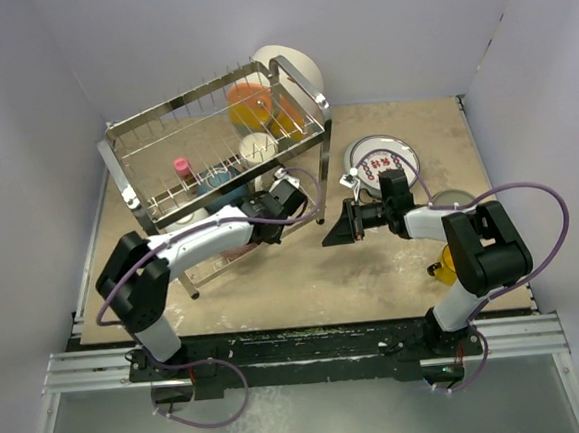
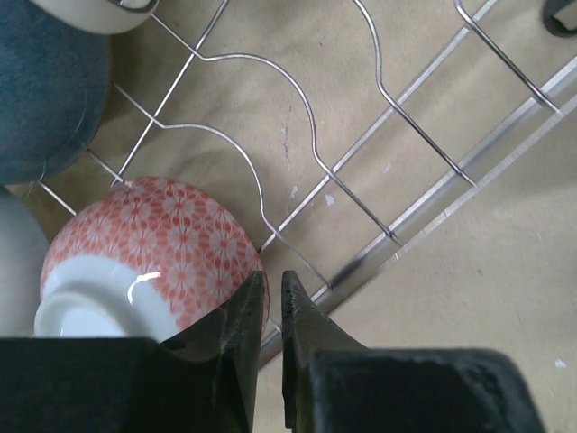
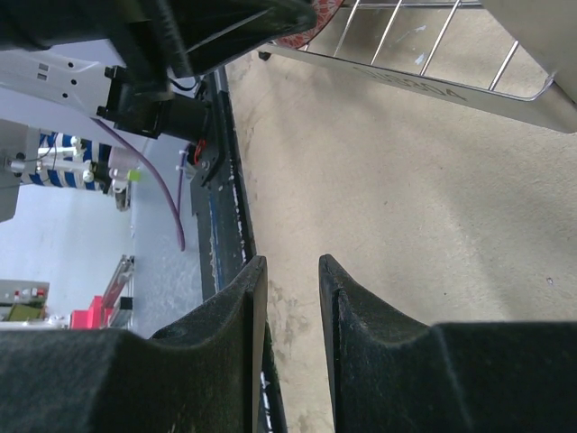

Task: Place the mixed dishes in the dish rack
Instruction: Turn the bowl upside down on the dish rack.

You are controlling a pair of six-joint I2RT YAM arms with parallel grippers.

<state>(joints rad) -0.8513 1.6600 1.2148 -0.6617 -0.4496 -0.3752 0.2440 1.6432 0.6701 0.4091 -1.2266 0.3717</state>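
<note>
Left wrist, wavy chrome dish rack (image 2: 311, 135) wires

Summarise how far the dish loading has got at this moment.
Partly done. The dish rack already carries several pieces, among them a red-patterned bowl upside down on the lower wires. The left gripper sits beside that bowl with nothing between its nearly closed jaws. The right gripper hangs over bare table, holding nothing. The red-lettered plate is still to load.
</note>
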